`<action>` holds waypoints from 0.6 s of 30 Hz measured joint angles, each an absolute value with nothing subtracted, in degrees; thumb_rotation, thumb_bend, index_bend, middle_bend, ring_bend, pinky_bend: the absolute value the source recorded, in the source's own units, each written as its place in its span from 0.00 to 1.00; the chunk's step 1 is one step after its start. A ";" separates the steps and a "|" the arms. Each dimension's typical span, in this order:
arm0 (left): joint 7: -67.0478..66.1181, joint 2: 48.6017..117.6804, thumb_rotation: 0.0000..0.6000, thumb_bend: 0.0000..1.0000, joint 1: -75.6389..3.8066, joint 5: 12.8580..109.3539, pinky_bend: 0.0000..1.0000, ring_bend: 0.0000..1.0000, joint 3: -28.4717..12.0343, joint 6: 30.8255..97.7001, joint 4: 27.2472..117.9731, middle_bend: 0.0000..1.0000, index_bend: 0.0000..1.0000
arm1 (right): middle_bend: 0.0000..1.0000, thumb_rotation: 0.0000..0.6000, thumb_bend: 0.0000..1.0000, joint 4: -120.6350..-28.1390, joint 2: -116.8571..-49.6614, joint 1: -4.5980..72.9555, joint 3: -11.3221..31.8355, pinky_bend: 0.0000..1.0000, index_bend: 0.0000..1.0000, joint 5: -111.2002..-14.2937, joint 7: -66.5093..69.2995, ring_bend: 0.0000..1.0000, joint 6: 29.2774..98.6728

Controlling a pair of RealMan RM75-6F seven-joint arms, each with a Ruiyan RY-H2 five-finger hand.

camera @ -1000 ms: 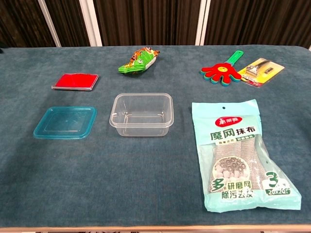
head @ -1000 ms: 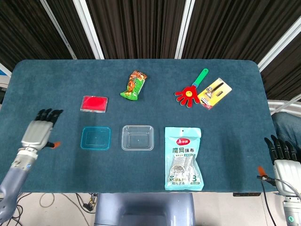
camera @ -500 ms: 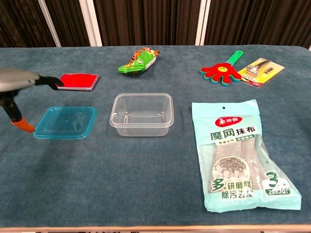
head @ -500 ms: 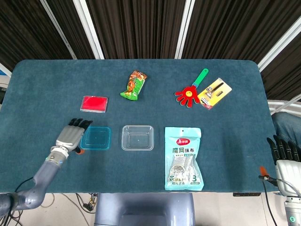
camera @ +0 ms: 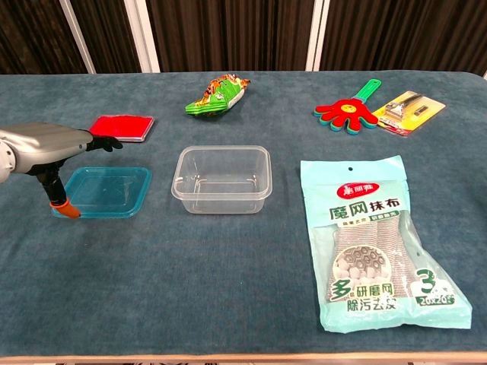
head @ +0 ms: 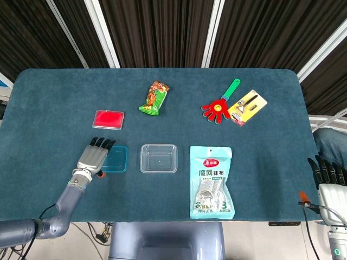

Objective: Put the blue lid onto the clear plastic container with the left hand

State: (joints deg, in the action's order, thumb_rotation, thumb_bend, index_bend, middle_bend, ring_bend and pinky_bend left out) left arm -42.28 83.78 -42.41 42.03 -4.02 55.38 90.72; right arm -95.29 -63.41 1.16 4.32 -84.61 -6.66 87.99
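Item: blue lid [camera: 106, 190], which we found flat on the table [head: 54, 97], left of centre, just left of the clear plastic container [head: 159, 158]. Left hand [head: 95, 156] hovered over the lid's left edge, fingers extended, gripping nothing. Right hand [head: 328, 176] at lower right corner; fingers extended, holding nothing.

1. The head view looked steeply down from above the near edge, taking in the whole table [head: 49, 92].
2. The chest view sat low and closer, facing across the table [camera: 228, 304] toward the far curtain.
3. Both shared the blue lid [head: 116, 160] under the left hand [head: 94, 157] fingers, and the clear plastic container [camera: 222, 179] to the lid's right.
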 measured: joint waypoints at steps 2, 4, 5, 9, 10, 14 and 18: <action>-42.91 84.28 1.00 0.05 -42.78 41.84 0.03 0.00 -3.83 55.75 90.37 0.06 0.01 | 0.01 1.00 0.34 -95.29 -63.42 1.15 4.31 0.00 0.00 -84.58 -6.65 0.00 87.95; -43.36 84.58 1.00 0.05 -43.07 41.49 0.03 0.00 -3.62 55.83 90.18 0.06 0.01 | 0.01 1.00 0.34 -95.30 -63.41 1.13 4.33 0.00 0.00 -84.49 -6.64 0.00 87.94; -43.57 84.73 1.00 0.05 -43.26 41.09 0.03 0.00 -3.45 55.80 90.10 0.06 0.01 | 0.01 1.00 0.34 -95.31 -63.41 1.11 4.34 0.00 0.00 -84.46 -6.62 0.00 87.95; -43.91 84.84 1.00 0.04 -43.60 40.03 0.03 0.00 -2.99 55.50 90.20 0.06 0.01 | 0.01 1.00 0.34 -95.36 -63.38 1.08 4.49 0.00 0.00 -84.24 -6.60 0.00 88.05; -44.00 84.83 1.00 0.04 -43.68 39.69 0.03 0.00 -2.90 55.41 90.23 0.06 0.01 | 0.01 1.00 0.34 -95.36 -63.38 1.04 4.49 0.00 0.00 -84.18 -6.55 0.00 88.06; -44.64 85.08 1.00 0.04 -44.27 38.56 0.03 0.00 -2.51 55.22 89.85 0.06 0.01 | 0.01 1.00 0.34 -95.33 -63.43 1.03 4.37 0.00 0.00 -84.23 -6.65 0.00 87.96; -44.55 85.70 1.00 0.04 -44.81 38.19 0.03 0.00 -2.43 55.03 89.20 0.06 0.01 | 0.01 1.00 0.34 -95.40 -63.48 1.04 4.51 0.00 0.00 -83.97 -6.75 0.00 87.94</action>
